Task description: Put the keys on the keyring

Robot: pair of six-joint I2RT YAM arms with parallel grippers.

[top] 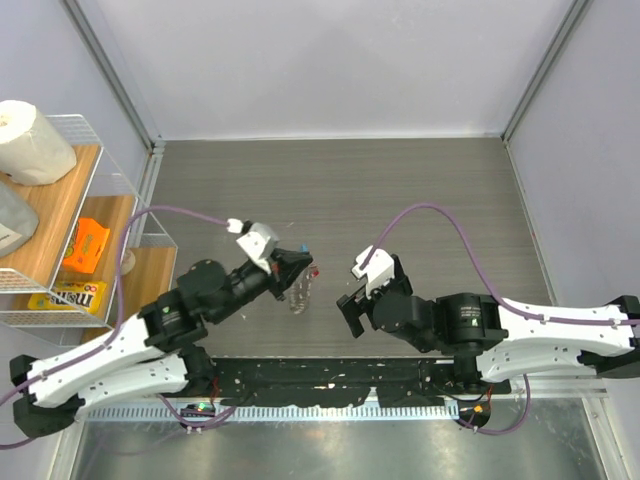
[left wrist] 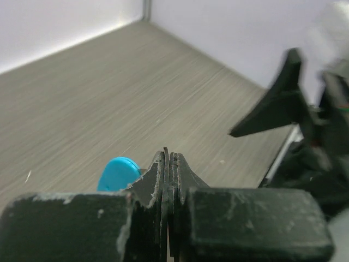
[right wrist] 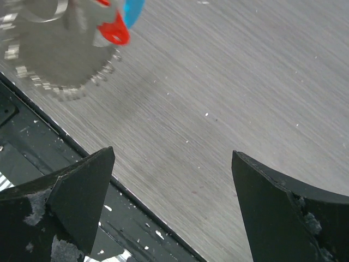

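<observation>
My left gripper (top: 297, 263) is shut on the keyring and holds it above the table. The silvery ball chain (top: 298, 297) hangs below the jaws. The light-blue tag (top: 303, 246) sticks out beside the closed fingertips, as the left wrist view (left wrist: 117, 173) also shows. The red-headed key (top: 314, 270) hangs close by the tag; in the right wrist view the key (right wrist: 114, 34), tag (right wrist: 133, 10) and blurred chain loop (right wrist: 60, 60) sit at top left. I cannot tell whether the key is on the chain. My right gripper (top: 351, 307) is open and empty, a little right of the keyring (right wrist: 173, 154).
A wire shelf (top: 95, 215) at the left edge holds a paper roll (top: 30, 140) and an orange item (top: 88, 245). White walls enclose the wooden table (top: 420, 180). A black rail (right wrist: 32, 147) runs along the near edge.
</observation>
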